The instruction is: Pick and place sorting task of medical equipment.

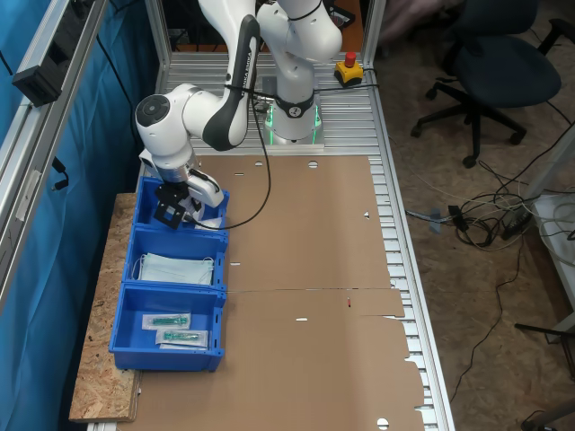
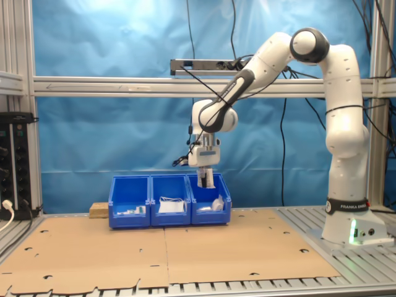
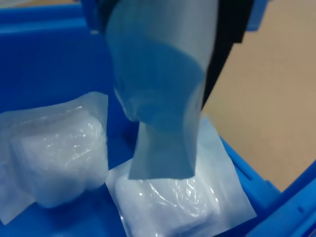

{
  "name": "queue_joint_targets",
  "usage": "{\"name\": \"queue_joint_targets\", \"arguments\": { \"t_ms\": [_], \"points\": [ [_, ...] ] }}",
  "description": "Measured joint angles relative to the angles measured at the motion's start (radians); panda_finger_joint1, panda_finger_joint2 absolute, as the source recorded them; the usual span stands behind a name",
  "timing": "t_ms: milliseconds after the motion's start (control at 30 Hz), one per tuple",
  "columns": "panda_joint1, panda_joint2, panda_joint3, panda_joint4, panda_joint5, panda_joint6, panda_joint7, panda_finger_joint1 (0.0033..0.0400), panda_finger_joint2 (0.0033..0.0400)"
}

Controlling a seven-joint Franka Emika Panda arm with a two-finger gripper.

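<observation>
- The pincer (image 2: 206,180) gripped a flat white sealed packet (image 3: 163,98), letting it hang above the blue plastic end bin (image 2: 224,197).
- Two similar clear-wrapped white packets (image 3: 54,153) lay directly beneath, suggesting this bin collected them.

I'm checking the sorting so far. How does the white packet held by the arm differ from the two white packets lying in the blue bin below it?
The held flat white sealed packet hangs upright in the gripper, off the bin floor; the two white crinkled packets lie flat in the blue plastic bin. The held one looks smooth and shaded, the lying ones glossy. All are white sealed packets.
</observation>
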Motion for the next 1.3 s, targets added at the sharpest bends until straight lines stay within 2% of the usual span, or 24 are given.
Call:
{"name": "queue_joint_targets", "arguments": {
  "t_ms": [567,1300],
  "points": [
    [0.0,0.05,0.0,-0.005,0.0,0.103,0.0,0.0061,0.0061],
    [0.0,0.052,0.0,-0.005,0.0,0.145,0.0,0.0061,0.0061]
  ]
}}
